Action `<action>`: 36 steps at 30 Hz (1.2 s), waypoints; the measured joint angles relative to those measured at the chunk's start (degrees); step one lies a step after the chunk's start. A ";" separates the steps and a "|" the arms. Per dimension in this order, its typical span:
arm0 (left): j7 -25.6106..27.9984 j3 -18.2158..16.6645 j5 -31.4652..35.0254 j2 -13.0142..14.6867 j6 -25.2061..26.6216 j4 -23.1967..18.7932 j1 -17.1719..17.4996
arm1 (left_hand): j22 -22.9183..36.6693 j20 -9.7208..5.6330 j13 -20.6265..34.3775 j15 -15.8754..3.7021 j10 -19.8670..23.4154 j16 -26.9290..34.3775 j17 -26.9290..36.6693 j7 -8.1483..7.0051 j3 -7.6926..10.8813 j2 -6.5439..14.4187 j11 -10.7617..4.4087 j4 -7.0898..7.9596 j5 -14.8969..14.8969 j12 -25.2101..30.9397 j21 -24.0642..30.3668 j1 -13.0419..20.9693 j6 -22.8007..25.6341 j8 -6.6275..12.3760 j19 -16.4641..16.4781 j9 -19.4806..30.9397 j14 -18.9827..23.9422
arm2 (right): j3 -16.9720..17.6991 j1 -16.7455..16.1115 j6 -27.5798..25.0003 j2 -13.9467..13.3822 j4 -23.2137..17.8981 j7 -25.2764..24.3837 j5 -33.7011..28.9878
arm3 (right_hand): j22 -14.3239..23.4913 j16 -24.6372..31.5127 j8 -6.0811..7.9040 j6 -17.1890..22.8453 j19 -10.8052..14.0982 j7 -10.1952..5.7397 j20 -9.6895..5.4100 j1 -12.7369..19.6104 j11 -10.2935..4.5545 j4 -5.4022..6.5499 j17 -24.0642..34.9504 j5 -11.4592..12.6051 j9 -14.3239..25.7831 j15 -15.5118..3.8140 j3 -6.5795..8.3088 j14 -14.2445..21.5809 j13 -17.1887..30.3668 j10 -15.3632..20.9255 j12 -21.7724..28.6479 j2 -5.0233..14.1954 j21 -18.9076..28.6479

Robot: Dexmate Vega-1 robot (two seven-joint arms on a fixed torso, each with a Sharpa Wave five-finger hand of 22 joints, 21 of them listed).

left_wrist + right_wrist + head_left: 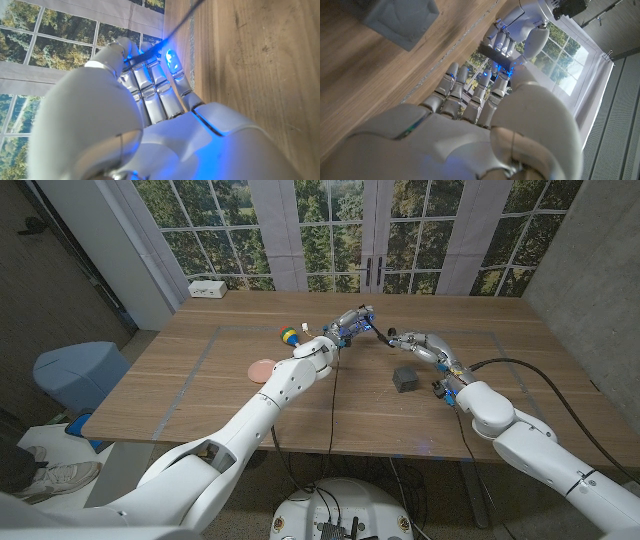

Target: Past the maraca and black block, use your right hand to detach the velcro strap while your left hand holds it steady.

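Glossy white arms [270, 400], blue-lit fingers [172, 62]

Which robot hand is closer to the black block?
Right. The right hand is just behind the black block, a little toward the far edge. The left hand is farther off, back and toward the maraca's side.

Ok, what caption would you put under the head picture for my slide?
Both hands, left and right, hold a strap between them above the table, beyond the block.
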 measured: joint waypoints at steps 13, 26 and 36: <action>0.42 0.05 0.55 0.02 -1.22 0.41 -0.17 | 0.22 -0.02 0.00 0.13 0.00 -0.31 1.65 0.14 0.21 1.83 -0.01 0.43 0.15 0.00 1.20 -1.85 -0.14 -1.75 -1.31 2.15 -1.02 | 0.66 -0.02 2.46 0.24 1.81 1.28 2.85 | 0.01 -0.43 -0.09 0.32 0.44 -0.29 0.43 0.01 0.22 0.00 -0.17 0.44 -0.56 -0.27 0.00 0.99 -0.18 0.66 0.00 0.01 0.41; 0.86 3.68 10.53 1.93 -8.57 1.24 -0.66 | -0.99 1.67 8.44 2.25 -13.47 -4.13 -0.45 -0.07 2.18 6.49 -2.46 1.61 -0.64 1.45 -1.21 -10.33 -12.68 -6.44 -7.24 0.19 -8.26 | 0.90 0.04 5.55 1.83 3.35 0.51 3.69 | 0.01 -0.16 -0.96 -0.22 1.66 0.67 1.65 0.70 1.24 -0.19 -0.27 0.64 -1.32 -0.32 -0.19 3.41 -0.95 2.50 0.00 0.69 1.26; 2.10 5.53 19.81 3.21 -15.52 2.10 -0.42 | -1.54 2.54 5.06 3.87 -21.91 -5.54 -4.18 0.11 3.72 4.35 -0.51 1.79 -1.08 -4.94 -5.56 -16.34 -19.04 -6.64 -11.00 -3.69 -13.59 | 0.90 0.05 4.92 2.52 2.76 -3.12 0.69 | 0.02 0.27 -1.41 -1.24 1.87 1.69 1.86 2.20 1.74 -0.27 0.53 -0.06 -1.59 -0.20 -0.22 3.92 -1.24 3.62 0.49 0.69 1.47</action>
